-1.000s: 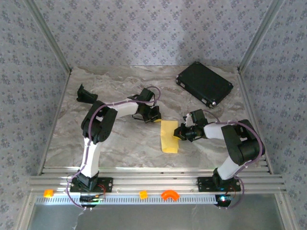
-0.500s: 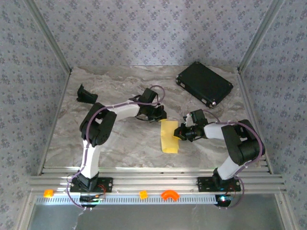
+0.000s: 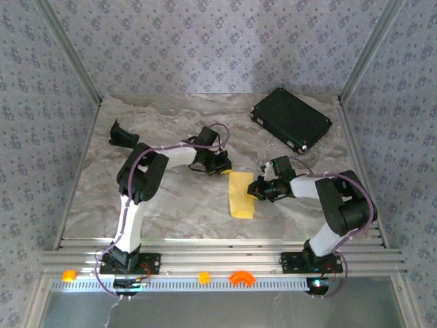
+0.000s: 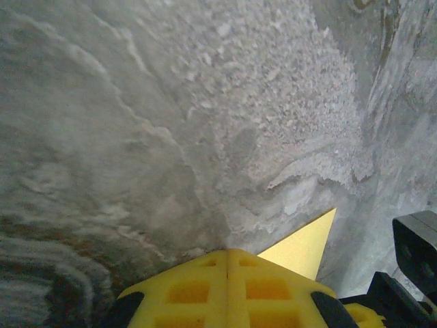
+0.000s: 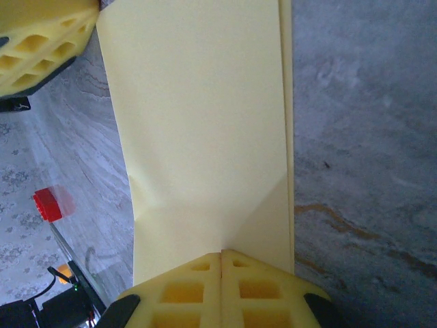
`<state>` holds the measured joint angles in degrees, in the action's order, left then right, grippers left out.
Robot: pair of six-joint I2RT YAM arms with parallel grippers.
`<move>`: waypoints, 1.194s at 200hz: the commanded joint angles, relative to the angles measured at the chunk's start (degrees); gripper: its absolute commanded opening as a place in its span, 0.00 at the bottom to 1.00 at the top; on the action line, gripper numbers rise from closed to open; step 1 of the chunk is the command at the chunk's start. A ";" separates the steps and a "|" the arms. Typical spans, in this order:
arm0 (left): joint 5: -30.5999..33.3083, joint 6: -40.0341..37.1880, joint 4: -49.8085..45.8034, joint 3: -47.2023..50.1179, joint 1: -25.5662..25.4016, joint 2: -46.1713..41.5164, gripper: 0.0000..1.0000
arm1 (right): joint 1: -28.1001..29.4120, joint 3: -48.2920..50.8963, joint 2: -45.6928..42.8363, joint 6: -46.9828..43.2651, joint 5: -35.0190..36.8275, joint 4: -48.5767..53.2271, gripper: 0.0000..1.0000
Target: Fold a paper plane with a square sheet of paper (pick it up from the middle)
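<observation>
The square sheet of paper (image 3: 240, 195) lies folded into a narrow pale-yellow strip at the table's middle, with diagonal creases showing on it (image 5: 198, 123). My left gripper (image 3: 222, 166) is shut, its tips (image 4: 227, 250) down on the marble at the strip's far end, and a pointed paper corner (image 4: 304, 246) lies just to their right. My right gripper (image 3: 254, 190) is shut too, reaching in from the strip's right side with its closed tips (image 5: 221, 253) resting on top of the paper. Neither gripper has the paper between its jaws.
A black rectangular case (image 3: 291, 119) lies at the back right. A small black object (image 3: 123, 134) sits at the back left. Orange plastic pieces (image 3: 240, 277) rest on the front rail, and a small red block (image 5: 48, 203) shows past the paper.
The left gripper slid a little right along the strip's far end, then came back left. The right gripper and the paper have stayed put.
</observation>
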<state>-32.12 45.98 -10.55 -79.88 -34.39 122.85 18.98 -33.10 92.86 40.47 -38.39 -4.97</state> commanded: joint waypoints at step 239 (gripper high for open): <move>-1.87 0.60 6.07 27.10 -9.55 -17.53 0.02 | -0.72 3.19 0.25 0.15 5.52 7.14 0.00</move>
<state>-36.18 47.42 1.28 -54.63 -43.88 108.73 18.98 -32.38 92.12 40.69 -38.20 -4.97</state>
